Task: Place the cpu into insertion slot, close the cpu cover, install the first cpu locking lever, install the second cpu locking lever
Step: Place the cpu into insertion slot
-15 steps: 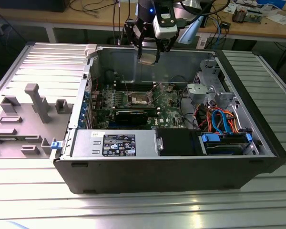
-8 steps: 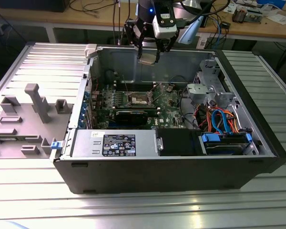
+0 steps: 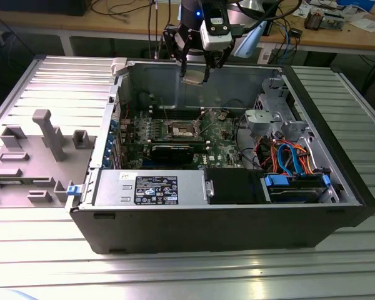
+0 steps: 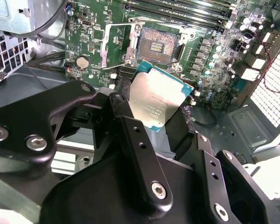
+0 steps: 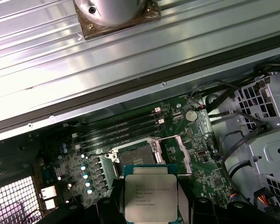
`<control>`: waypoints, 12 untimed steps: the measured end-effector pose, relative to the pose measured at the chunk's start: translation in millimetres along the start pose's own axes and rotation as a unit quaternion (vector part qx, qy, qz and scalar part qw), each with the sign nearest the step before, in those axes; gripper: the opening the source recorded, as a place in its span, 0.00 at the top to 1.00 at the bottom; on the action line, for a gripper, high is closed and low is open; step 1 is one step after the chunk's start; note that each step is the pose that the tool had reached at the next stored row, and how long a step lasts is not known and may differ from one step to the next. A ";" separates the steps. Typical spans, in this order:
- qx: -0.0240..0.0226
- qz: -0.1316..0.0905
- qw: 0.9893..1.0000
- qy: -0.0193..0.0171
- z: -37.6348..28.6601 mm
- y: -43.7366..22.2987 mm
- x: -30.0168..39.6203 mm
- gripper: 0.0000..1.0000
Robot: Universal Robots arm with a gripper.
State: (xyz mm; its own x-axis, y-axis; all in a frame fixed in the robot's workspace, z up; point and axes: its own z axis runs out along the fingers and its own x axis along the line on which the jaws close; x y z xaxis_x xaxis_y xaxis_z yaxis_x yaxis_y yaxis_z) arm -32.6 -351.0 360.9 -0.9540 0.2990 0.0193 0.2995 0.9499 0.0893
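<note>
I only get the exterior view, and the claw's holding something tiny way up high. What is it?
Observer: It's the cpu, silver top showing in both wrist views, pinched in the gripper.
Operator: Is its slot empty?
Observer: Yes. In the second wrist view the insertion slot has nothing in it.
Operator: And the lid thing?
Observer: The cpu cover is flipped open beside the slot.

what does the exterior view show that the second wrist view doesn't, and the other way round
Exterior view: the whole open case, the power supply box at its near edge, and the grey tray at the exterior view's left. Second wrist view: the contact grid inside the open socket, and a coin battery beside it. Both: the cpu held in the claw above the motherboard.
</note>
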 end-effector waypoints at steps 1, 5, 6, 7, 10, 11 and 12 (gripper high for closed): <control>0.000 0.000 1.000 0.000 0.0 0.0 0.0 0.46; 0.000 0.004 1.000 0.000 0.0 0.0 0.0 0.46; 0.000 0.005 1.000 0.000 0.0 0.0 0.0 0.46; 0.000 0.006 1.000 -0.001 0.0 0.0 0.0 0.46; 0.000 0.009 1.000 -0.001 0.0 0.0 0.0 0.46; 0.000 0.009 1.000 -0.001 0.0 0.0 0.0 0.46; 0.000 0.009 1.000 -0.001 0.0 0.0 0.0 0.46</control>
State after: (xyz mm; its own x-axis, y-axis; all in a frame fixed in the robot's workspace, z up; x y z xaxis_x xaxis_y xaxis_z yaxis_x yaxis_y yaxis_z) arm -32.6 -351.0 360.9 -0.9483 0.3169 0.0193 0.3173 0.9441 0.0893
